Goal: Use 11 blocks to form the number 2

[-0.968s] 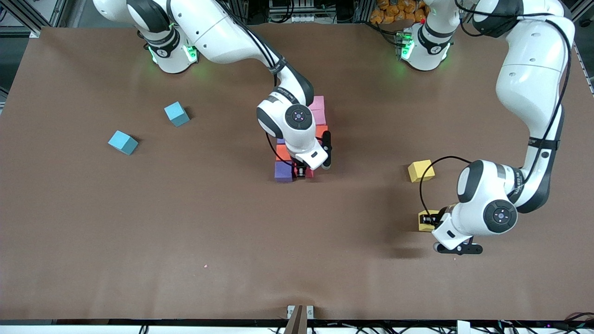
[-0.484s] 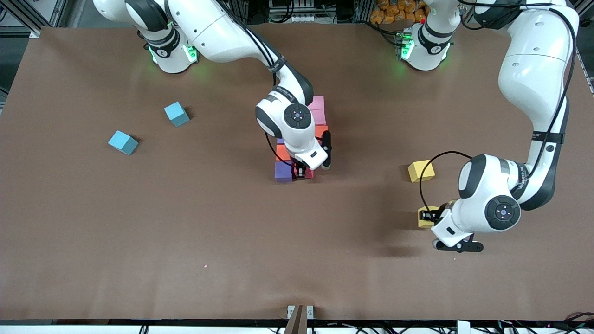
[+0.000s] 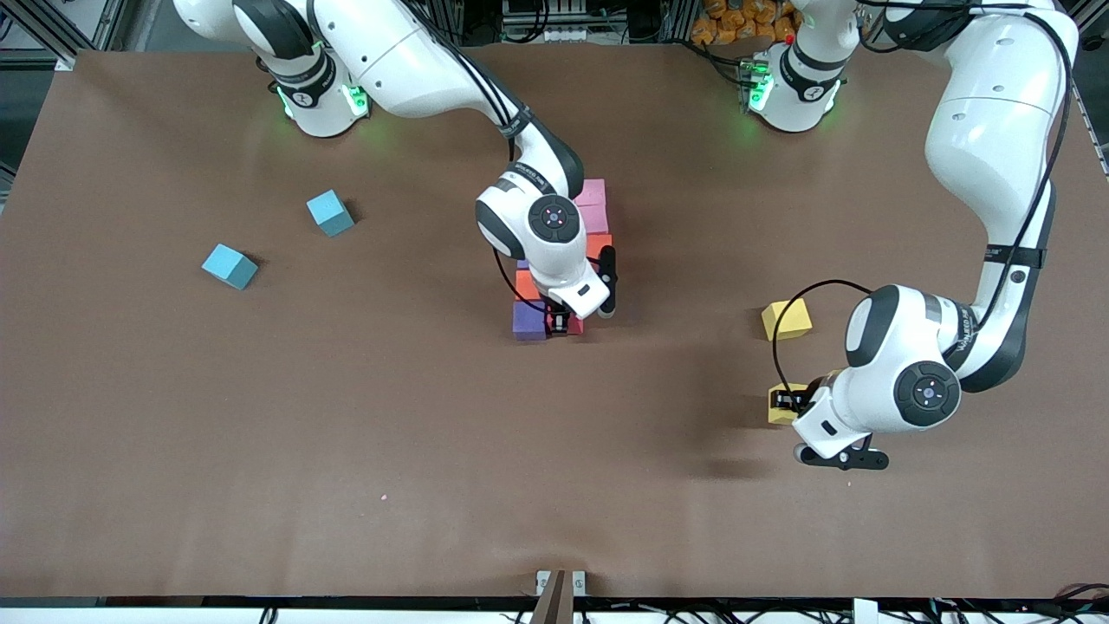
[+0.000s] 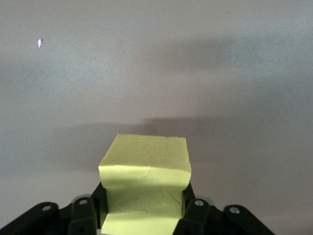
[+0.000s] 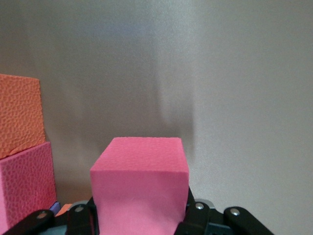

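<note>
A small yellow matte foam cube (image 4: 145, 188) is gripped between the fingers of the left tool (image 3: 790, 400), which is held above the brown worktop (image 3: 346, 433) toward the left arm's end, at about four o'clock in the front view; the cube's sides are visibly pinched in by the grip. A second yellow foam cube (image 3: 787, 319) is seen resting on the worktop near it, farther from the front camera. A pink foam cube (image 5: 140, 183) is clamped in the right tool (image 3: 559, 323), which is placed at the near end of a cluster of foam cubes at the centre of the worktop. Within that cluster, a purple cube (image 3: 529, 320) lies at the near end beside the right tool, an orange cube (image 3: 525, 284) just farther from the camera, and pink cubes (image 3: 593, 204) at the twelve o'clock end; the rest is covered by the right arm. Two light-blue foam cubes (image 3: 329, 212) (image 3: 230, 265) lie well apart from the cluster, toward the right arm's end, at about nine o'clock.
</note>
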